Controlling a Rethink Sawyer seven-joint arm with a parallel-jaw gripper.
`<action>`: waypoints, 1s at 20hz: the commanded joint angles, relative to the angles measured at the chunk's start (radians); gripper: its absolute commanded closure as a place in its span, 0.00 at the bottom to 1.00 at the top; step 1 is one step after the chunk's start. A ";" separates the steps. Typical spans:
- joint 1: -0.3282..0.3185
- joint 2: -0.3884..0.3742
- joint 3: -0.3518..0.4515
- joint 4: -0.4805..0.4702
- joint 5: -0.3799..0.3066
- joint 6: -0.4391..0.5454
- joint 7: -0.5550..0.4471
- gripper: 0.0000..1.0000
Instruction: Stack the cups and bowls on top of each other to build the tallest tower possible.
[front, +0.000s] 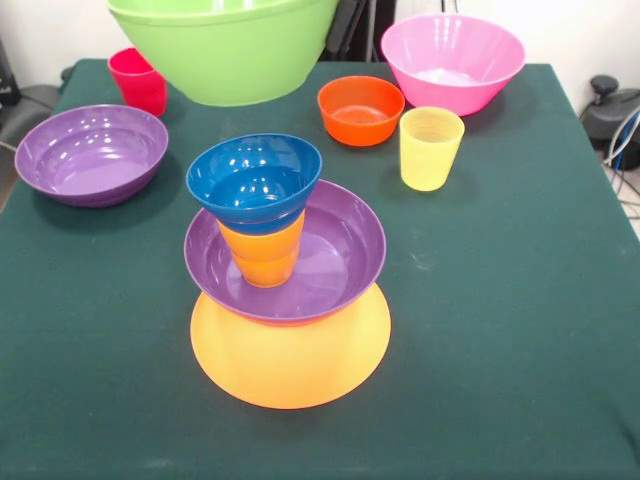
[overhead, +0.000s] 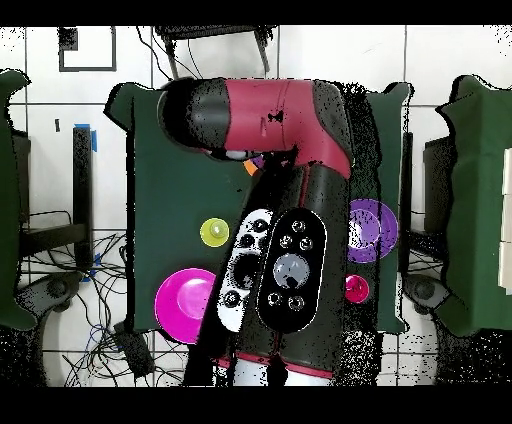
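Tower (front: 285, 290): stands near the middle of the green-covered desk (front: 520, 330), toward its near edge in the front view. Base, an upturned yellow-orange bowl (front: 290, 365); on it a purple bowl (front: 330, 260), upright; inside that an orange cup (front: 264, 255); on the cup a small blue bowl (front: 254, 180), upright.

Green bowl (front: 225, 45): at the top edge of the front view, raised above the far part of the desk.

Loose pieces:
- second purple bowl (front: 90, 152), left edge;
- red-pink cup (front: 138, 80), far left corner;
- orange-red bowl (front: 360, 108), far side;
- pink bowl (front: 452, 60), far right;
- yellow cup (front: 430, 148), just beside the orange-red bowl.

Arm (overhead: 290, 230): spans the desk in the overhead view. Gripper: hidden; whether apart or together, cannot tell.
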 joint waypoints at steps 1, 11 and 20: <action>-0.020 0.020 0.102 0.135 -0.095 -0.079 -0.156 1.00; -0.036 0.032 0.130 0.159 -0.085 -0.149 -0.150 1.00; -0.030 0.035 0.139 0.190 -0.076 -0.181 -0.119 1.00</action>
